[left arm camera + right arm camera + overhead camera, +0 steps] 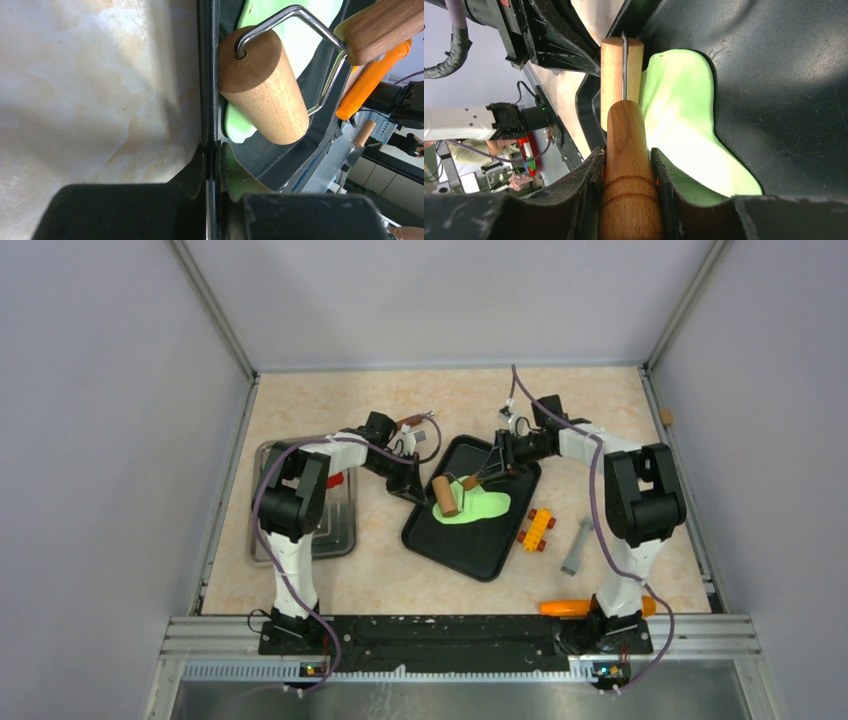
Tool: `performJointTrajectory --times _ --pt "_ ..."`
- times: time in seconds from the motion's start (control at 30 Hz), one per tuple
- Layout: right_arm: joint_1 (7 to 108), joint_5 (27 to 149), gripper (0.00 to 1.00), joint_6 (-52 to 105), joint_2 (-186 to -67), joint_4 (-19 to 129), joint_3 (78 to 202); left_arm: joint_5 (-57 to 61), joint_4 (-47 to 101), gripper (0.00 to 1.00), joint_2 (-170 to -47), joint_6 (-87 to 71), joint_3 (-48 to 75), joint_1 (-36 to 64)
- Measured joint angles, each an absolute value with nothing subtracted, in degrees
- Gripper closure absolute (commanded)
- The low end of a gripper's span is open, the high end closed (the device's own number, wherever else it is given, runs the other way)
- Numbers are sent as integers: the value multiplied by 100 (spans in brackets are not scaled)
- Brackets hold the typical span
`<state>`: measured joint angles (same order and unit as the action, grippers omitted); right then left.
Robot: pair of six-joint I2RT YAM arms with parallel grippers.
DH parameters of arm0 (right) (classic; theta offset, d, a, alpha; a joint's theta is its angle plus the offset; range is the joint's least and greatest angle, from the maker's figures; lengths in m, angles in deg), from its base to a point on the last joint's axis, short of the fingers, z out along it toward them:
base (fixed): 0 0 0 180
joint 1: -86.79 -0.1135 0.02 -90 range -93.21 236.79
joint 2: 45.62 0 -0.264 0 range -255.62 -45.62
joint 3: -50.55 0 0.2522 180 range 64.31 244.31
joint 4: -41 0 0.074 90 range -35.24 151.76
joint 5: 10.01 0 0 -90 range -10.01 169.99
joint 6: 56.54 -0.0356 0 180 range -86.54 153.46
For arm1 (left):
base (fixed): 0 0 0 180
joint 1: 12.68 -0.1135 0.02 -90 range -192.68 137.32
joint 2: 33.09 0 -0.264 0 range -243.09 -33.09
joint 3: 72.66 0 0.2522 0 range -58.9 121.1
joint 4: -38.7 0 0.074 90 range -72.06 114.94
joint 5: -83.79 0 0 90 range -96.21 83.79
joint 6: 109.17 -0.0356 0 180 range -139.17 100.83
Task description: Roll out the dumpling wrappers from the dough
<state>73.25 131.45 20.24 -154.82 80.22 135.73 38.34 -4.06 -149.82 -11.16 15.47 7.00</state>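
The dough (pixel 481 506) is a flattened lime-green blob in the black tray (pixel 470 545). A wooden roller (pixel 446 496) rests on the dough's left end. My right gripper (pixel 492 470) is shut on the roller's wooden handle (pixel 628 150), with the dough (pixel 679 115) spread just beyond it. My left gripper (pixel 412 487) is shut on the tray's left rim (pixel 212 125), close beside the roller (pixel 262 90) and the dough's edge (pixel 237 129). No dumpling wrappers show in any view.
A metal tray (pixel 338 532) lies at the left under my left arm. Yellow and red toy bricks (pixel 537 529) and a grey tool (pixel 577 546) lie right of the black tray. An orange object (pixel 565 607) sits by my right arm's base. A brown-handled tool (pixel 420 424) lies behind the left gripper.
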Motion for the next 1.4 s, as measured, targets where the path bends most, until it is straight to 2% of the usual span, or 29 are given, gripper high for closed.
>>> performJointTrajectory --times 0.37,0.63,1.1,1.4 --pt "7400 12955 100 2053 -15434 8210 13617 3832 -434 100 -14982 -1134 1547 698" --pt "8462 12747 100 2507 -14949 8793 13315 3836 -430 100 -14982 -1136 1547 698" --pt "9349 12358 100 2975 -14545 9222 13140 3834 -430 100 -14982 -1136 1547 698" --pt "9255 12467 100 3491 -14108 9307 13147 3834 -430 100 -14982 -1136 1547 698"
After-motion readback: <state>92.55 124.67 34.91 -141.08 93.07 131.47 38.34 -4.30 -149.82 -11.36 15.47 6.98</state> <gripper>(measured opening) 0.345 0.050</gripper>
